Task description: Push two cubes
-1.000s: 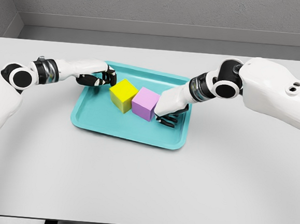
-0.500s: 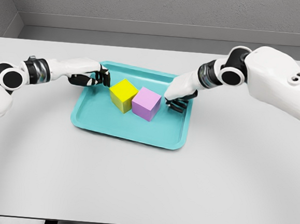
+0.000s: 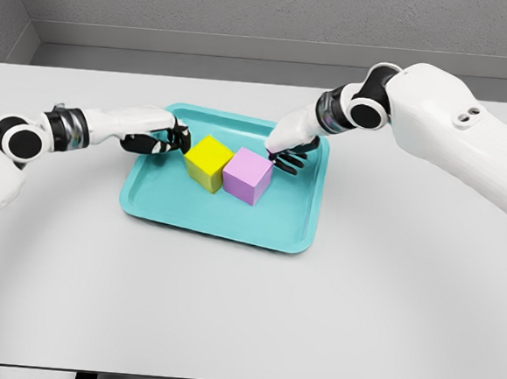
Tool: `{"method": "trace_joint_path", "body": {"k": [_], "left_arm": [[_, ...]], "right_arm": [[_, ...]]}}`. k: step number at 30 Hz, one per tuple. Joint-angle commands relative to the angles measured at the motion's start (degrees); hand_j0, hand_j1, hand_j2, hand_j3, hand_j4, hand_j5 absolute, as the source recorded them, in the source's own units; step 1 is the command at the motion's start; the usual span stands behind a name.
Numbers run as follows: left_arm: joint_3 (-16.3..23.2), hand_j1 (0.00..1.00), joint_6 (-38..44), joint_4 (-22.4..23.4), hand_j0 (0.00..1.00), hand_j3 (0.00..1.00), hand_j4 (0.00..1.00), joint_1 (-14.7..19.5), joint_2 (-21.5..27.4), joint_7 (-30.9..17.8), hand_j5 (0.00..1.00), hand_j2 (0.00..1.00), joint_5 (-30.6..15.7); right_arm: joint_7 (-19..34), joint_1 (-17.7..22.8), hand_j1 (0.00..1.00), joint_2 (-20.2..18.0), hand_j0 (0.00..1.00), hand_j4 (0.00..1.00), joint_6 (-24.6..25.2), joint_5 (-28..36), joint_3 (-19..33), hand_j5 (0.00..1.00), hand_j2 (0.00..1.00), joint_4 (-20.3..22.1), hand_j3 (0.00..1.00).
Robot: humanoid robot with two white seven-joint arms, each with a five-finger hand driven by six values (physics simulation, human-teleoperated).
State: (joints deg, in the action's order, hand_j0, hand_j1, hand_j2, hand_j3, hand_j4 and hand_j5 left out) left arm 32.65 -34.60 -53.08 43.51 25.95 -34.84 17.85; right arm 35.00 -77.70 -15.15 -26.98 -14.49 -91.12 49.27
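Note:
A yellow cube [image 3: 208, 160] and a pink cube [image 3: 248, 175] stand side by side, touching, in the teal tray [image 3: 225, 221]. My left hand [image 3: 171, 139] is over the tray's left part, just left of the yellow cube, fingers curled, holding nothing. My right hand [image 3: 288, 157] is at the pink cube's upper right corner, fingers curled downward, close to or touching the cube; it grasps nothing.
The tray lies on a grey table [image 3: 244, 312], a little left of the middle. A grey wall [image 3: 267, 15] runs behind the table's far edge.
My right hand rose from the tray's right rim and moved left and back to the pink cube's far corner. My left hand shifted slightly down, staying beside the yellow cube. Cubes did not move.

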Motion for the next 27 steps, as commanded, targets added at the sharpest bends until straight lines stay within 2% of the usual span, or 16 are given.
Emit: {"method": "trace_joint_path", "body": {"k": [1, 9, 12, 18, 27], "left_arm": [[0.22, 0.46, -0.40, -0.62, 0.46, 0.46, 0.46, 0.00, 0.42, -0.16, 0.46, 0.46, 0.34], [0.05, 0.46, -0.40, -0.71, 0.46, 0.46, 0.46, 0.62, 1.03, -0.16, 0.46, 0.46, -0.89], [0.05, 0.46, -0.40, -6.95, 0.46, 0.46, 0.46, -0.18, 7.01, -0.16, 0.46, 0.46, -4.49], [-0.22, 0.46, -0.40, -10.20, 0.46, 0.46, 0.46, -3.16, 9.12, -0.16, 0.46, 0.46, -5.20], [-0.31, 0.46, -0.40, -10.29, 0.46, 0.46, 0.46, -3.87, 9.12, -0.16, 0.46, 0.46, -5.28]], "right_arm": [[0.00, 0.00, 0.15, 0.38, 0.15, 0.15, 0.08, 0.07, 0.06, 0.15, 0.15, -0.14, 0.15], [0.00, -0.09, 0.14, 1.26, 0.14, 0.14, 0.08, -0.10, -0.20, 0.14, 0.14, 0.74, 0.14], [0.00, -0.09, 0.14, 1.26, 0.14, 0.14, 0.08, -0.10, -0.20, 0.14, 0.14, 1.18, 0.14], [0.00, -0.09, 0.14, 1.08, 0.14, 0.14, 0.08, -0.01, -0.20, 0.14, 0.14, 2.67, 0.14], [0.00, -0.09, 0.14, 0.91, 0.14, 0.14, 0.08, -0.01, -0.20, 0.14, 0.14, 3.38, 0.14]]}}
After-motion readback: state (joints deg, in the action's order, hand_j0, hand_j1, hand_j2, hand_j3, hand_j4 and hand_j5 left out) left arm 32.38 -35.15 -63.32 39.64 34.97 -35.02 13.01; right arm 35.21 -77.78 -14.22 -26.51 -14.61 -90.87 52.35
